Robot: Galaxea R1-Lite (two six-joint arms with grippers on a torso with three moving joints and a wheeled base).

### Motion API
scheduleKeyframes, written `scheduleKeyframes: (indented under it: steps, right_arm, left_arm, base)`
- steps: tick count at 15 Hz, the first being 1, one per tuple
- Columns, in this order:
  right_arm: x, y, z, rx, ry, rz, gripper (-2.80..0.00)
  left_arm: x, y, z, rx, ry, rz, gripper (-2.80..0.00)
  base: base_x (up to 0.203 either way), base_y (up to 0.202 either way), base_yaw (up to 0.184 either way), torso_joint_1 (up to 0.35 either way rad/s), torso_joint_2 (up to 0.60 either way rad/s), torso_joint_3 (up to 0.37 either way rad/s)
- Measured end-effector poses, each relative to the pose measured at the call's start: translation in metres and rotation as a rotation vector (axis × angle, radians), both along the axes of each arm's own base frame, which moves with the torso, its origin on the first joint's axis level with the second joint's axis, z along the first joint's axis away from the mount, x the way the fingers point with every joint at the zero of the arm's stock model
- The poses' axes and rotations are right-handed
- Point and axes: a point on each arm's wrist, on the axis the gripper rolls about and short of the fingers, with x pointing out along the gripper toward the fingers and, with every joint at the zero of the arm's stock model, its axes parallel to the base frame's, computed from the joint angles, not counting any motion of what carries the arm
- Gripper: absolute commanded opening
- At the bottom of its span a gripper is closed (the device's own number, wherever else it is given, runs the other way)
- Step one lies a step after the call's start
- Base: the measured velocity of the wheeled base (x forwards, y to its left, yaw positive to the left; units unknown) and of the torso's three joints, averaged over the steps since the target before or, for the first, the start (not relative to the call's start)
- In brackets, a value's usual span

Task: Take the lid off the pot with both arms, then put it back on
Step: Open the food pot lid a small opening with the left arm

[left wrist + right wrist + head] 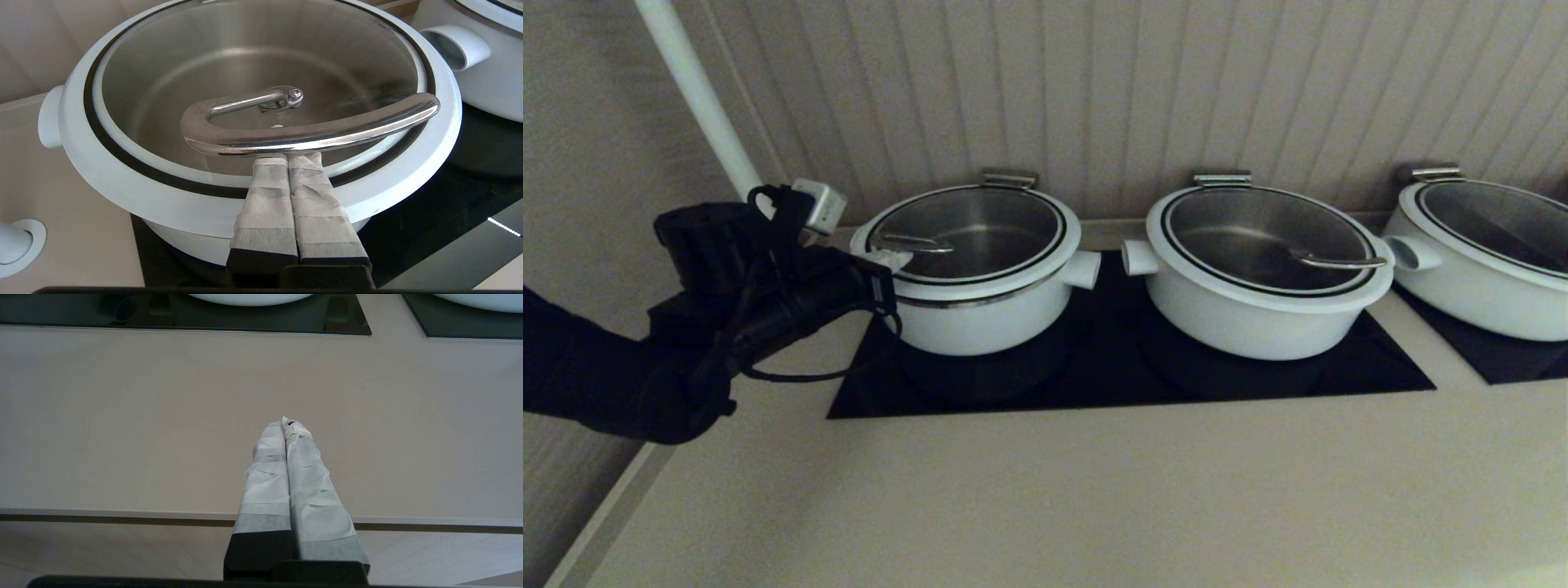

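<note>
Left hand [288, 157], fingers together, apparently tucked under lid [122, 163] handle [310, 130].

- Left arm [621, 376]: black, bulky, with looped black cables and a small white box.
- Left end effector [288, 161]: black fingers wrapped in pale tape.
- Right end effector [286, 424]: same tape-wrapped black fingers.

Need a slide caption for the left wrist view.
Left gripper, fingers shut, tips under the steel loop handle of the lid on the pot.

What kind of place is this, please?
Probably a buffet or catering counter: three alike white pots with glass lids stand in a row on black inset hobs in a beige countertop.
</note>
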Motion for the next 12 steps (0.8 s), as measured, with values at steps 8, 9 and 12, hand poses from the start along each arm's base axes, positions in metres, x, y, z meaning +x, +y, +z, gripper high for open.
scheduleKeyframes:
  steps: [8,9,12]
  right_arm:
    - [0.0000,0.0000,0.0001,0.000,-0.001,0.000,-2.80]
    - [0.0000,0.0000,0.0001,0.000,0.000,0.000,-2.80]
    - [0.0000,0.0000,0.0001,-0.002,-0.001,0.000,-2.80]
  left_arm:
    - [-0.0025,0.0000,0.0051,-0.001,-0.015,-0.004,-2.80]
    - [-0.0027,0.0000,0.0054,-0.001,-0.016,-0.005,-2.80]
    - [-0.0031,-0.0003,0.0057,-0.002,-0.017,-0.007,-2.80]
  base:
    - [0.000,0.000,0.000,0.000,0.00,0.000]
    - [0.000,0.000,0.000,0.000,0.00,0.000]
    - [0.000,0.000,0.000,0.000,0.00,0.000]
